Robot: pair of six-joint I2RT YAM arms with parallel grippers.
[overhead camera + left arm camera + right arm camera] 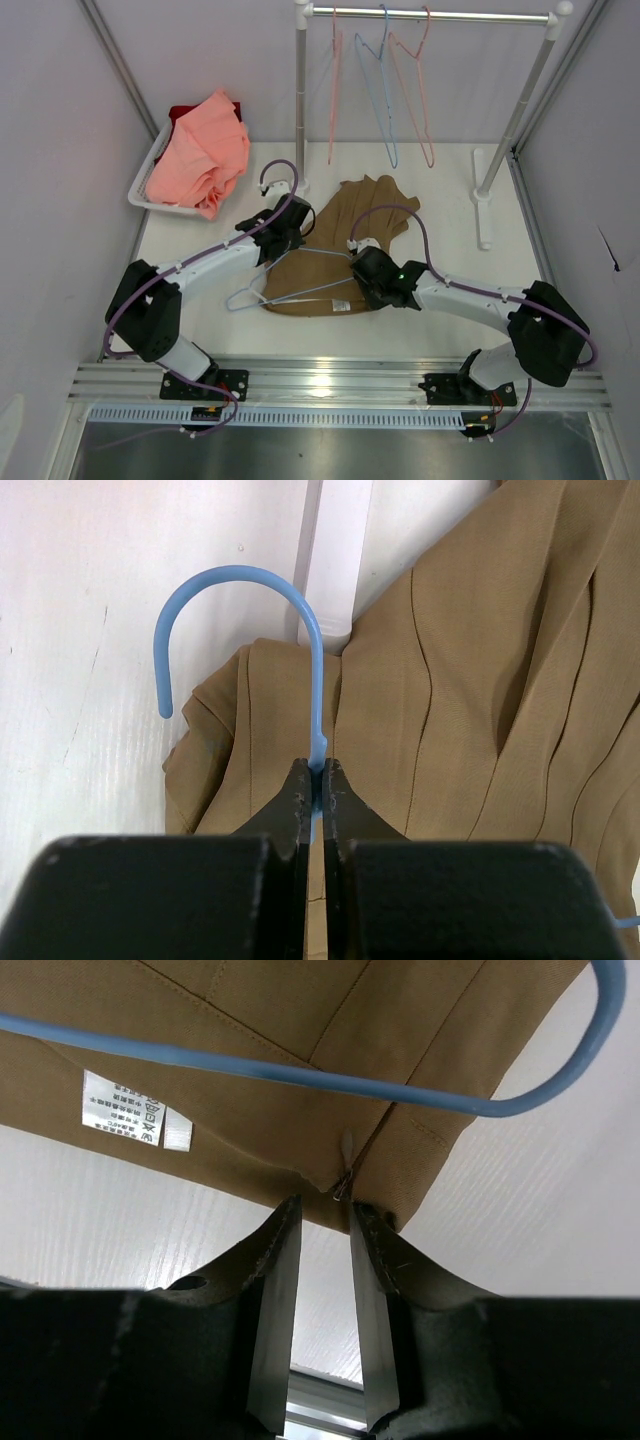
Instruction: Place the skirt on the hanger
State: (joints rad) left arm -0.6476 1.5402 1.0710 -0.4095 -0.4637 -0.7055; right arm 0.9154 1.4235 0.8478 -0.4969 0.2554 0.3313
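**Hanger pinched, skirt edge at parted fingertips**

We find the tan-brown pleated fabric skirt point(345, 210) lying flat on the white table point(450, 230) between the arms. The thin pale blue triangular hanger point(318, 660) is laid over it. The left gripper point(320, 780) is clamped tight on the hanger's neck, just under the curved hook. The right gripper point(322, 1210) stands narrowly parted — bare table shows between its fingers. Its tips sit at the skirt's edge by a small zip pull point(345, 1165). Whether they touch cloth we cannot tell — from above, both grippers hide those spots.
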